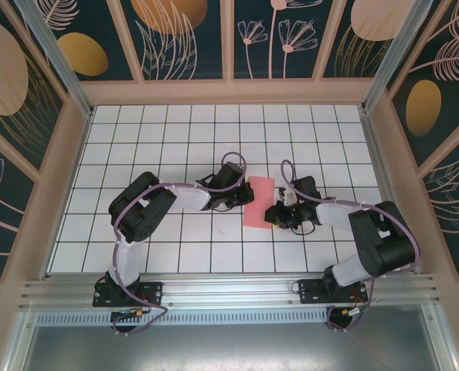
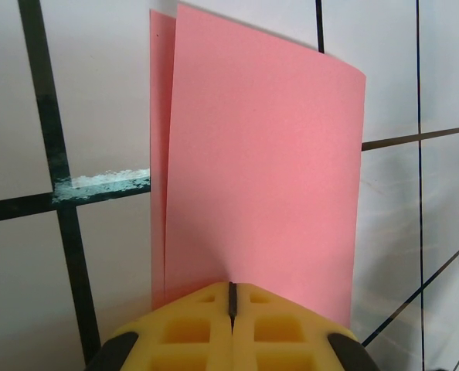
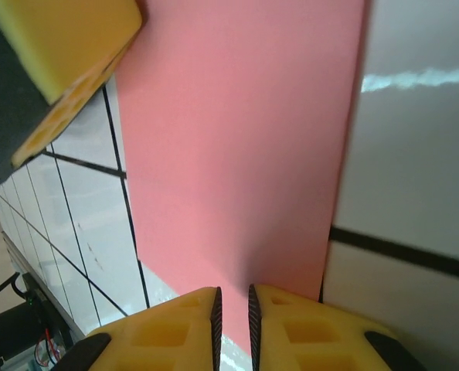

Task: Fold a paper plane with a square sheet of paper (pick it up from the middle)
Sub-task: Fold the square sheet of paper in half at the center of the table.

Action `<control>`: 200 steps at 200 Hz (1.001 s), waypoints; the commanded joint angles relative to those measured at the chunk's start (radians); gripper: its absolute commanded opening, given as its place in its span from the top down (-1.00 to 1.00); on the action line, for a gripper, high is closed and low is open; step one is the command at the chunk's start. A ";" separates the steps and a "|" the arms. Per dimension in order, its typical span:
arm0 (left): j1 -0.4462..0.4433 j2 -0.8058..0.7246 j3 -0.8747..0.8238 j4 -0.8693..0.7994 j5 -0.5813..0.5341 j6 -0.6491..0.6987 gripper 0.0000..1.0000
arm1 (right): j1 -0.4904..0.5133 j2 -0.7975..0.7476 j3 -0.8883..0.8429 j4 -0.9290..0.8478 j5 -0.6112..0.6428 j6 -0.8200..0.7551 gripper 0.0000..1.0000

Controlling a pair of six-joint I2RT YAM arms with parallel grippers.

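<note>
The pink paper (image 1: 258,201) lies on the white tiled table (image 1: 175,139), right in the gap between the two arms. It looks folded in half. From above it is a thin strip, and the left wrist view shows two layers (image 2: 268,170), one peeking out beside the other. Its long side points away from the arm bases, leaning a little. The left gripper (image 1: 241,202) is at the left long edge of the strip, and its yellow jaws (image 2: 231,305) are pressed together on that edge, with only a hairline between them. The right gripper (image 1: 274,216) is at the near right corner of the strip. In its own wrist view the paper (image 3: 237,154) runs straight out ahead of the jaws (image 3: 233,313). They sit close together with a thin slit, and pink shows in the slit (I cannot tell if they are truly pinching it). A yellow finger (image 3: 67,46) of the left gripper shows across the paper from there. Both arms are right at the paper, one on each side, so neither has to reach. I think the fold down the middle is made and the plane's nose folds are not yet done.
</note>
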State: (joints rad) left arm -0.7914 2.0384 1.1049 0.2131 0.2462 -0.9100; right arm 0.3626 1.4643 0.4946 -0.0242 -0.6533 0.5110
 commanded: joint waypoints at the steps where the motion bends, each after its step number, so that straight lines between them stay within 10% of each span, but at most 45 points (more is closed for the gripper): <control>1: -0.006 0.048 -0.042 -0.131 -0.024 0.014 0.94 | 0.025 -0.078 -0.026 -0.022 -0.026 0.028 0.60; 124: -0.003 0.051 -0.045 -0.134 -0.024 0.019 0.94 | -0.020 -0.102 0.048 -0.063 0.035 0.006 0.60; 200: -0.005 0.051 -0.043 -0.133 -0.021 0.018 0.94 | -0.074 0.158 0.216 -0.001 0.006 -0.037 0.61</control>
State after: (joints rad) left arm -0.7914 2.0384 1.1042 0.2138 0.2466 -0.9100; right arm 0.2996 1.5513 0.6956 -0.0299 -0.6395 0.5037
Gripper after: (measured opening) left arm 0.068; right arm 0.197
